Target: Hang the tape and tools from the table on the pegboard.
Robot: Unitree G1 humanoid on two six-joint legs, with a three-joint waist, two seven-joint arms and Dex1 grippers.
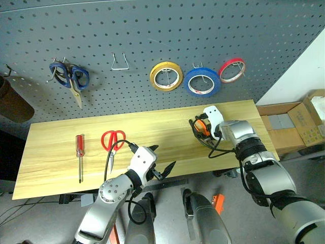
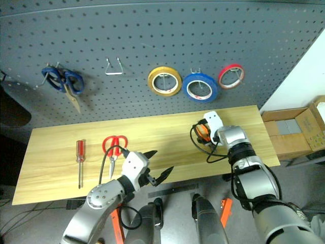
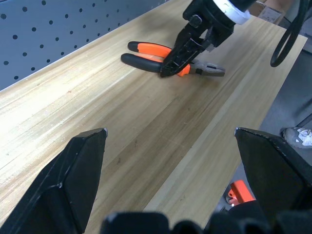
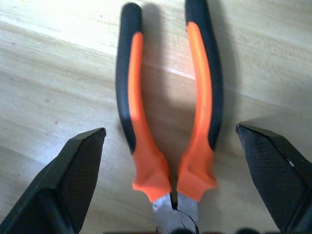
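A: Right gripper [image 4: 170,146]?
B: Fingers spread wide, straddling the orange-and-black-handled pliers [image 4: 168,112], holding nothing.
A: Pliers' place?
B: Flat on the light wood table [image 1: 61,147], right of centre in the left eye view.

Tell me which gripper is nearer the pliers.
Right. The right gripper hangs open just above the pliers, fingers either side of the handles; the left gripper waits open, well away over the table's near edge.
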